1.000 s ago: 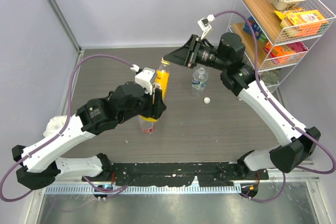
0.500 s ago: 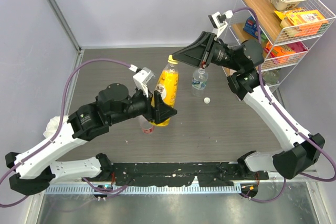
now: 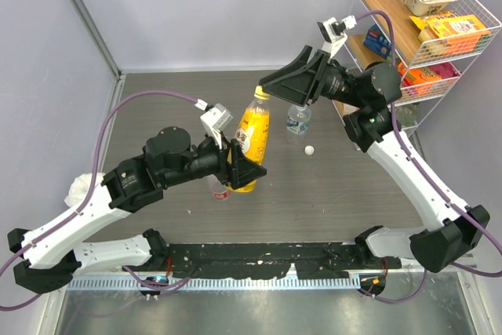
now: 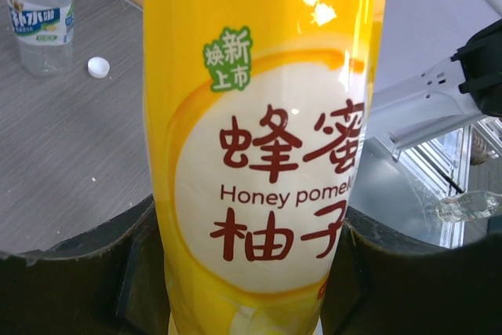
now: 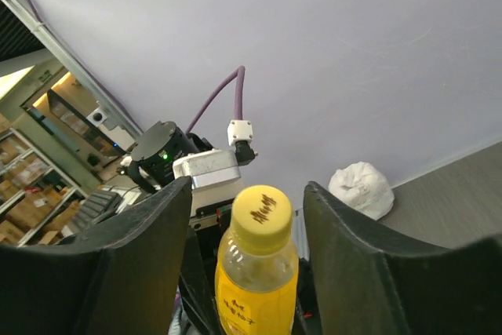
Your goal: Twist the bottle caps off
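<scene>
My left gripper (image 3: 243,167) (image 4: 247,272) is shut on the lower body of the yellow-orange bottle (image 3: 252,135) (image 4: 259,154) and holds it upright above the table. Its yellow cap (image 3: 261,93) (image 5: 263,213) sits on the neck. My right gripper (image 3: 271,84) (image 5: 247,198) is open, one finger on each side of that cap with a gap on both sides. The clear bottle with the blue-white label (image 3: 297,119) (image 4: 38,13) stands uncapped behind, its white cap (image 3: 311,150) (image 4: 98,67) lying on the table beside it. A red-labelled bottle (image 3: 220,189) stands mostly hidden under the left arm.
A wire shelf (image 3: 439,52) with snack packs stands at the back right, close to the right arm. A crumpled white cloth (image 3: 81,187) (image 5: 361,188) lies at the table's left edge.
The right gripper, shut at the yellow cap a second ago, has shifted right and opened. The left arm has carried the bottle right and stood it more upright.
</scene>
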